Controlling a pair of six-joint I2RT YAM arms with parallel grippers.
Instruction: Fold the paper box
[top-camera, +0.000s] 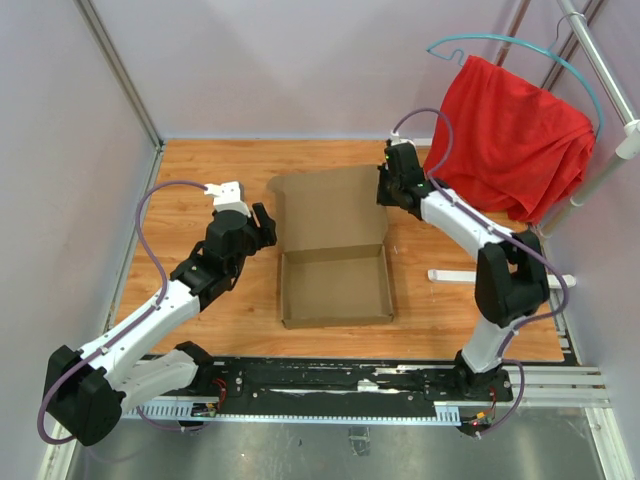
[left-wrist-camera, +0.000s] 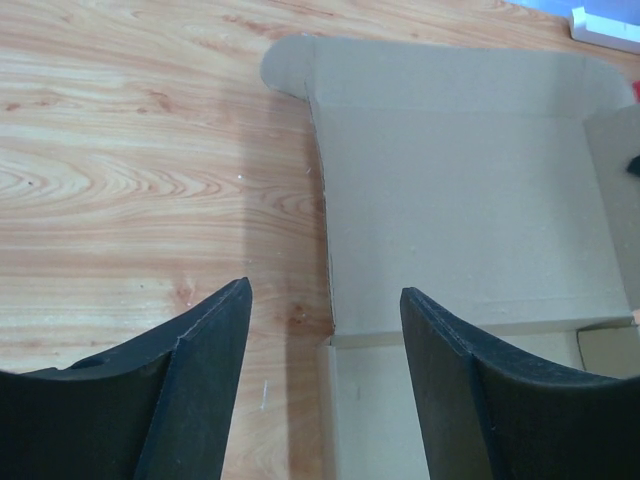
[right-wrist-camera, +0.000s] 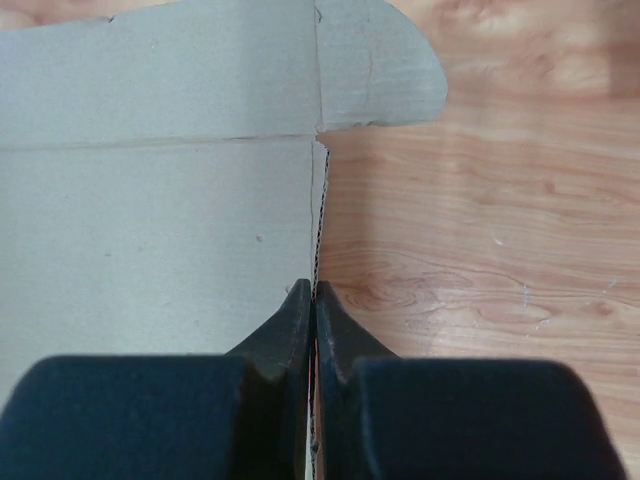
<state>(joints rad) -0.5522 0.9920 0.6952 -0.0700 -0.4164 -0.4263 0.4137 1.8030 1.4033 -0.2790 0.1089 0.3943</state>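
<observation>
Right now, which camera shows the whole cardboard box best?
The top external view: the box is seen whole, tray near, lid laid open behind. The left wrist view shows only the lid and a tray corner; the right wrist view only the lid's right edge and corner flap.

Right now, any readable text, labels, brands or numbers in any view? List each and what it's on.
None can be read.
The paper box is plain brown cardboard, with no print in any of the three views.
The red cloth and the white bar show no lettering either.
</observation>
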